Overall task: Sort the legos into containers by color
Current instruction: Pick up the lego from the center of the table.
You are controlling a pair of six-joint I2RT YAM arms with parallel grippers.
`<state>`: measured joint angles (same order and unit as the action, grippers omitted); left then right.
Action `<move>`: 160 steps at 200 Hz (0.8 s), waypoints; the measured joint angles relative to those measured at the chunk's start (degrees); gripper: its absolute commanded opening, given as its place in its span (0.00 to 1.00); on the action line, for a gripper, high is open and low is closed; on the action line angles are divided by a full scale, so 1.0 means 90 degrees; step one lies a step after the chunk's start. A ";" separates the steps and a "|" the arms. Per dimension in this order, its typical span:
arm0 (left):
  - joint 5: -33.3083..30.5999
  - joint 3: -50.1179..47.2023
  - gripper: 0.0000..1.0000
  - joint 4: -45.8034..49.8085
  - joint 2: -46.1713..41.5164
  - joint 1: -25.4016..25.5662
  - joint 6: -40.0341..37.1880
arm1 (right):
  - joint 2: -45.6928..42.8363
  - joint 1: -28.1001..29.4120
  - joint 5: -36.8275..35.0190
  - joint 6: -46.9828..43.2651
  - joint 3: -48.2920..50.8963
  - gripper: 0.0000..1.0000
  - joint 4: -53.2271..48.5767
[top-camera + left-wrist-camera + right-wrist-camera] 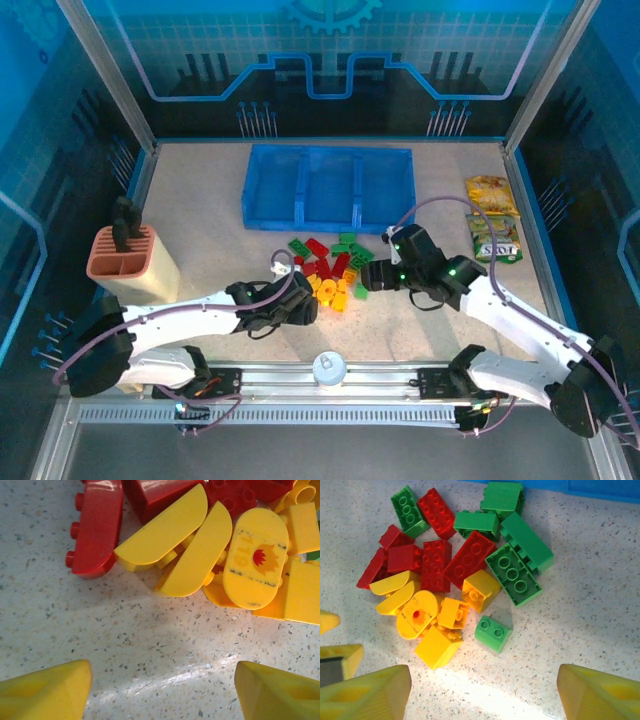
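legos (330, 272) lie between left end effector (312, 304) and right end effector (363, 280), both spread, empty

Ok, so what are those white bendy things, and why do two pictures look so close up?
Those are two robot arms. One picture looks down from above; the other two come from a camera on each wrist, so the yellow wedges are gripper fingers. On the table lie a pile of legos in red, yellow and green, a blue tray with three empty compartments, two snack packets and a terracotta holder. The left gripper and right gripper hover open by the pile, holding nothing.
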<state>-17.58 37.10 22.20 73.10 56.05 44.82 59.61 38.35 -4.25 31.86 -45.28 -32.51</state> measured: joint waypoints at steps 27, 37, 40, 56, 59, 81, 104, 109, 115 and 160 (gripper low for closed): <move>-0.0024 0.0085 0.68 -0.0131 0.0403 0.0000 -0.0138 | -0.0211 0.0112 -0.0083 0.0153 0.0158 0.73 0.0002; -0.0024 0.0136 0.66 -0.0182 0.0544 0.0000 -0.0172 | -0.0221 0.0114 -0.0102 0.0187 0.0216 0.72 0.0002; -0.0022 0.0155 0.65 -0.0192 0.0590 0.0000 -0.0182 | -0.0219 0.0114 -0.0102 0.0204 0.0233 0.72 0.0000; -0.0024 0.0255 0.65 -0.0231 0.0792 0.0000 -0.0214 | -0.0219 0.0114 -0.0100 0.0255 0.0308 0.71 0.0007; -0.0024 0.0274 0.65 -0.0233 0.0823 0.0000 -0.0221 | -0.0219 0.0114 -0.0100 0.0255 0.0328 0.71 0.0024; -0.0029 0.0364 0.65 -0.0289 0.1001 -0.0005 -0.0328 | -0.0189 0.0117 -0.0097 0.0294 0.0452 0.71 0.0131; -0.0046 0.0376 0.65 -0.0440 0.1149 -0.0095 -0.0440 | -0.0012 0.0114 -0.0143 0.0260 0.0466 0.71 0.0211; -0.0041 0.0376 0.65 -0.0469 0.1188 -0.0141 -0.0486 | 0.0034 0.0114 -0.0151 0.0248 0.0466 0.71 0.0231; -0.0041 0.0403 0.65 -0.0483 0.1256 -0.0209 -0.0525 | 0.0097 0.0114 -0.0155 0.0243 0.0466 0.71 0.0260; 0.0058 0.0670 0.62 -0.0590 0.1647 -0.0622 -0.0896 | 0.0306 0.0114 -0.0148 0.0248 0.0525 0.69 0.0508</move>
<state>-17.06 43.13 16.88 87.92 50.46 36.75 62.37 39.38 -5.58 34.09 -40.56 -27.94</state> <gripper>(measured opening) 0.637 0.696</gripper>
